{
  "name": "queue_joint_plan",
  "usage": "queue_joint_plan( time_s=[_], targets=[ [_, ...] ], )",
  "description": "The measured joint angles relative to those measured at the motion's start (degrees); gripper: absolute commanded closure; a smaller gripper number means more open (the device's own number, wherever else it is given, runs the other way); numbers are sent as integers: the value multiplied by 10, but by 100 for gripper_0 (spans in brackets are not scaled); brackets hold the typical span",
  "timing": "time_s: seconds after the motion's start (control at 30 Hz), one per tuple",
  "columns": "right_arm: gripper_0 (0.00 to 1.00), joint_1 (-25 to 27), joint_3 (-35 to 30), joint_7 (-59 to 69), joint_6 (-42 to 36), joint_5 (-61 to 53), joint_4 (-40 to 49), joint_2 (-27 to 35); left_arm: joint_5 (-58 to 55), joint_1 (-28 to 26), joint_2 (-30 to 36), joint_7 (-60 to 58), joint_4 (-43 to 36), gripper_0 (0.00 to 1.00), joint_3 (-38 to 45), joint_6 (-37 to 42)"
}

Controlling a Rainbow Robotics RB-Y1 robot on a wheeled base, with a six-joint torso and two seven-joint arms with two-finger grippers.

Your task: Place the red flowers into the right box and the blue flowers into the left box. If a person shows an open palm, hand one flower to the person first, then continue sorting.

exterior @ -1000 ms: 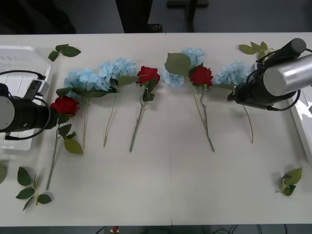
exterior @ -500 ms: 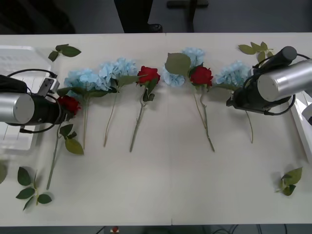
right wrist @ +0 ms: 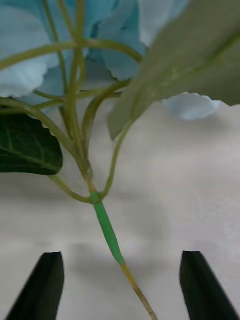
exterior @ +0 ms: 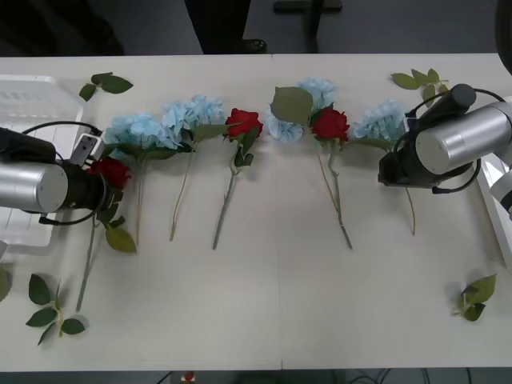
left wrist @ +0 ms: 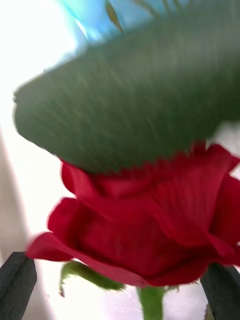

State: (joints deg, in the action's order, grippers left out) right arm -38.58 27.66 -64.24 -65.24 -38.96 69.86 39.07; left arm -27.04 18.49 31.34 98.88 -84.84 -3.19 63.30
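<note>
Red roses (exterior: 244, 122) and pale blue flowers (exterior: 196, 112) lie in a row across the white table. My left gripper (exterior: 101, 190) hangs over the leftmost red rose (exterior: 114, 170). In the left wrist view its black fingers (left wrist: 17, 282) stand open on either side of that bloom (left wrist: 150, 225), under a dark leaf (left wrist: 140, 100). My right gripper (exterior: 398, 171) sits over the stem of the rightmost blue flower (exterior: 386, 120). It is open (right wrist: 122, 287), with the green stem (right wrist: 107, 230) between its fingertips, untouched. The left box (exterior: 32, 96) and the right box (exterior: 496, 200) stand at the table's two ends.
Loose leaf sprigs lie at the front left (exterior: 48, 308), front right (exterior: 478, 298), back left (exterior: 108, 82) and back right (exterior: 420, 78). Another red rose (exterior: 330, 124) and blue flower (exterior: 308, 100) lie mid-table. The table's front middle is mostly bare.
My left arm has swung in over the leftmost red rose and now covers part of it. My right arm has turned and settled closer over the blue flower's stem.
</note>
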Motion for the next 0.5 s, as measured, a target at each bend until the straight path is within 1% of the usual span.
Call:
queue_joint_plan(
  time_s=[0.03, 0.07, 0.13, 0.17, 0.2, 0.23, 0.3, 0.33, 0.37, 0.5],
  targets=[
    [98, 0, 1, 0, 6, 0, 0, 0, 2, -3, -3, 0, 0, 11, 0, 0],
    [100, 0, 2, 0, 10, 0, 0, 0, 3, -7, -5, 0, 0, 13, 0, 0],
    [100, 0, 7, 0, 10, 0, 0, 0, 3, -13, -8, 0, 0, 13, 0, -4],
    [100, 0, 9, 0, 10, 0, 0, 0, 3, -17, -9, 0, 0, 15, 0, -9],
    [100, 0, 12, 0, 10, 0, 0, 0, 3, -20, -9, 0, 0, 21, 0, -13],
    [100, 0, 14, 0, 10, 0, 0, 0, 3, -23, -10, 0, 0, 38, 0, -17],
    [100, 0, 15, 0, 10, 0, 0, 0, 4, -30, -11, 0, 0, 88, 0, -21],
    [100, 0, 14, 0, 10, 0, 0, 0, 5, -32, -11, 0, 0, 96, 0, -22],
    [100, 0, 14, 0, 10, 0, 0, 0, 7, -34, -11, 0, 0, 100, 0, -22],
    [100, 0, 14, 0, 10, 0, 0, 0, 10, -35, -11, 0, 0, 100, 0, -22]
  ],
)
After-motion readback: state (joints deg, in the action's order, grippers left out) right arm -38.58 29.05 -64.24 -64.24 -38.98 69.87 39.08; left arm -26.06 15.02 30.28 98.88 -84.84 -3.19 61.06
